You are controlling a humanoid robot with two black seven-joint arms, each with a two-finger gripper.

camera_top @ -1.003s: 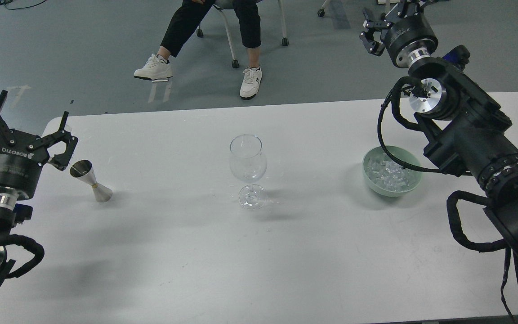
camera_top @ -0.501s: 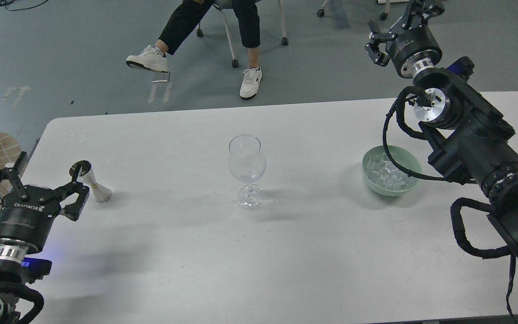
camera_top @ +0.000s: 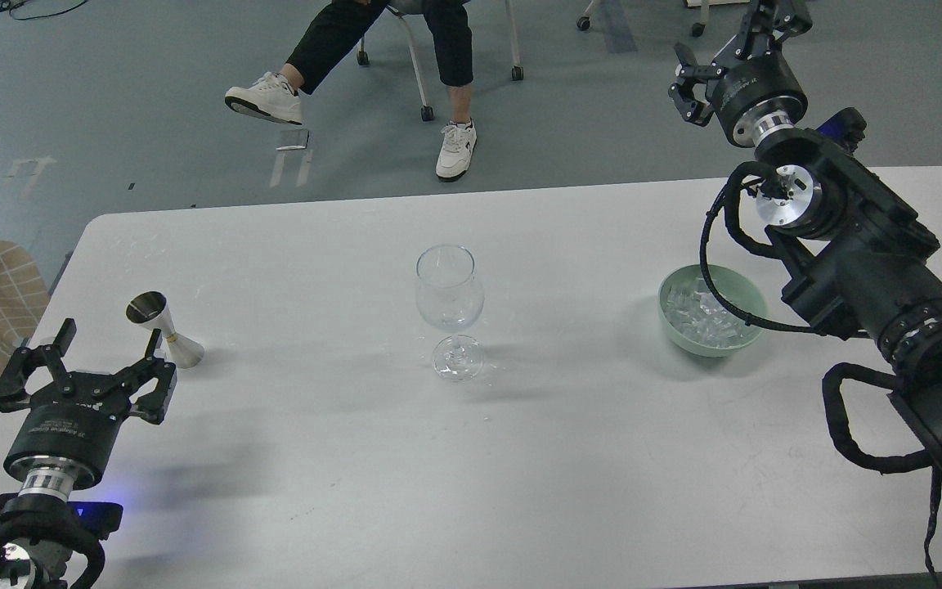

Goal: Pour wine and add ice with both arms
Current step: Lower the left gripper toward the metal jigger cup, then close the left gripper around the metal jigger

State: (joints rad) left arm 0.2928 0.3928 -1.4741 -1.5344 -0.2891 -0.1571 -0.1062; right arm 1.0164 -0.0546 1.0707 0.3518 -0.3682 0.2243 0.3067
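Reaching in from the lower left corner, the left arm (camera_top: 38, 499) ends in the left hand (camera_top: 87, 364), whose two fingers are spread apart and grasp nothing. It hangs over the near left part of the white bench (camera_top: 356, 458), with its right finger close to a small metal measuring cup (camera_top: 163, 329), though whether they touch cannot be told. The measuring cup stands upright; whether it holds any wine cannot be seen.

Near the middle of the bench stands a clear wine glass (camera_top: 450, 311), upright on its foot, well apart from both hands. Its bowl looks empty.

Further right sits a pale green bowl (camera_top: 745, 286) filled with the ice (camera_top: 704, 317), a heap of small clear cubes. A looped black cable from the right arm (camera_top: 872, 278) crosses in front of the bowl's right side.

The right arm comes in from the lower right and stretches up and away past the far edge of the bench. The right hand (camera_top: 733, 41) is held high over the floor, fingers parted and empty, its upper finger reaching the top edge of the view.

Beyond the bench, a seated person's legs (camera_top: 381, 49) and white shoes show on the grey floor.
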